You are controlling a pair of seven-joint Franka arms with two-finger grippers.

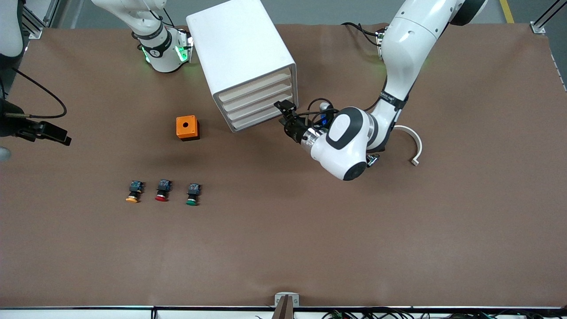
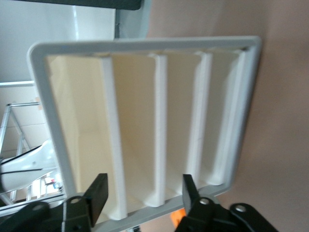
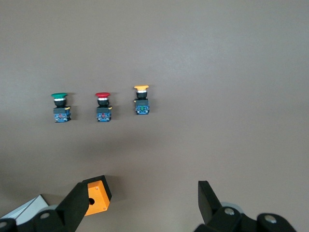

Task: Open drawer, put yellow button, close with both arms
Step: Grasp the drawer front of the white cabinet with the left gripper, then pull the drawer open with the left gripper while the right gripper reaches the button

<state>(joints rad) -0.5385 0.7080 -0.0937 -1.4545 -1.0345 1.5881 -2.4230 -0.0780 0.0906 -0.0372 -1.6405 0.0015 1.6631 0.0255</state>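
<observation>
The white cabinet (image 1: 241,53) stands toward the robots' edge of the table, and all four of its drawers sit flush. The uppermost drawer (image 1: 257,84) is shut; it also shows in the left wrist view (image 2: 79,130). My left gripper (image 1: 284,113) is open and empty, close in front of the cabinet's drawer fronts at the lower corner; its own view shows it (image 2: 145,186) facing the drawer lips. The yellow button (image 1: 133,192) lies on the table nearer the camera, also seen in the right wrist view (image 3: 141,100). My right gripper (image 1: 55,133) is open and empty, high over the right arm's end of the table (image 3: 147,191).
A red-capped button (image 1: 162,190) and a green-capped button (image 1: 192,195) lie in a row beside the yellow one. An orange box with a round hole (image 1: 187,127) sits between the buttons and the cabinet. A white curved piece (image 1: 415,146) lies by the left arm.
</observation>
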